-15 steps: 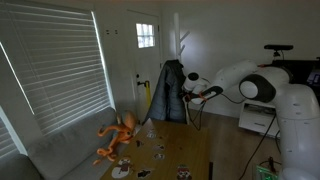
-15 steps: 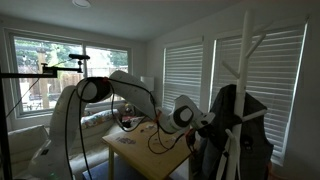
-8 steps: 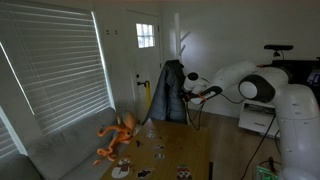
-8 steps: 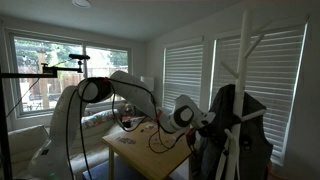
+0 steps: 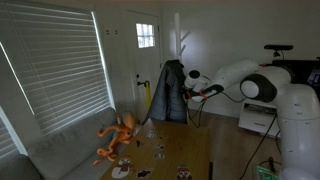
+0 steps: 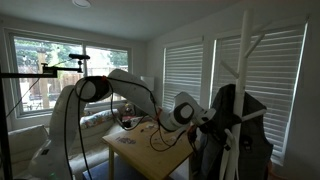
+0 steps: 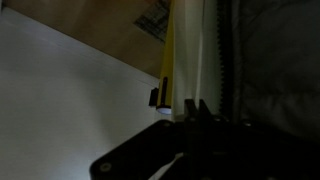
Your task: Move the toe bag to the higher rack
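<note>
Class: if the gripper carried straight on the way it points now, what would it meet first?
Most likely the dark jacket hanging on the coat stand. The gripper points at it from close by in both exterior views, though depth is unclear.

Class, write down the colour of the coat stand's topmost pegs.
White. The topmost pegs show best in an exterior view, above the dark jacket.

In the wrist view the black claw (image 7: 192,112) is a dark blur along the bottom edge, and its jaws are nearly shut. The long dark jacket (image 7: 275,60) is cut off at the right edge (only a zip and grey cloth show). In both exterior views the claw (image 5: 187,93) (image 6: 207,124) is too small to read against the jacket, and the soft off-white tote bag cannot be picked out.
</note>
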You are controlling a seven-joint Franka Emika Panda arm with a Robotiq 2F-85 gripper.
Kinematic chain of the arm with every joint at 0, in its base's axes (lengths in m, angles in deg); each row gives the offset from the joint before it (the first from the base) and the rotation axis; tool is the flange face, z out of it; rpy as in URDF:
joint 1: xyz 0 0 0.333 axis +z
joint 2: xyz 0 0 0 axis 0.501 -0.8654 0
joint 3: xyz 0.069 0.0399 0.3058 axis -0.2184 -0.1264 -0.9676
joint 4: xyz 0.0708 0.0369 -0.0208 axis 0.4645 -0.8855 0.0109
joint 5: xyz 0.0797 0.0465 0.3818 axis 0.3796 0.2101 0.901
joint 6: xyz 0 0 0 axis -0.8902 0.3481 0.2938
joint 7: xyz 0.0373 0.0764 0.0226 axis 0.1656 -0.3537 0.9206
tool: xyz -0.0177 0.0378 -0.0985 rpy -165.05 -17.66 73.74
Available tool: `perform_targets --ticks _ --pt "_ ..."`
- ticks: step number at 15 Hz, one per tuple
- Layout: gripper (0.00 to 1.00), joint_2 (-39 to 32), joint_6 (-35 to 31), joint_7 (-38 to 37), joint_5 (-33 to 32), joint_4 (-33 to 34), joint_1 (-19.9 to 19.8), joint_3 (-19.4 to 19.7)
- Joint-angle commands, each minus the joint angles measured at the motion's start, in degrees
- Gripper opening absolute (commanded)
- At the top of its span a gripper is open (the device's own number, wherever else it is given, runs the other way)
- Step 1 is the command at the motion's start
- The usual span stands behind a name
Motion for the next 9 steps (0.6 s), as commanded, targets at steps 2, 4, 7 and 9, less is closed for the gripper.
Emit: perform_targets --ticks 2,4,7,9 --pt "0.01 4.1 -3.1 -6.7 -5.9 -1.7 2.1 3.3" --pt "0.01 5.7 -2.8 -9.6 -8.2 -2.4 2.8 4.3" --pt "0.01 7.9 -1.7 -12.9 -10.3 -4.5 3.6 4.7" --pt "0.01 9.3 -1.4 -14.9 -11.6 -5.9 4.0 4.8"
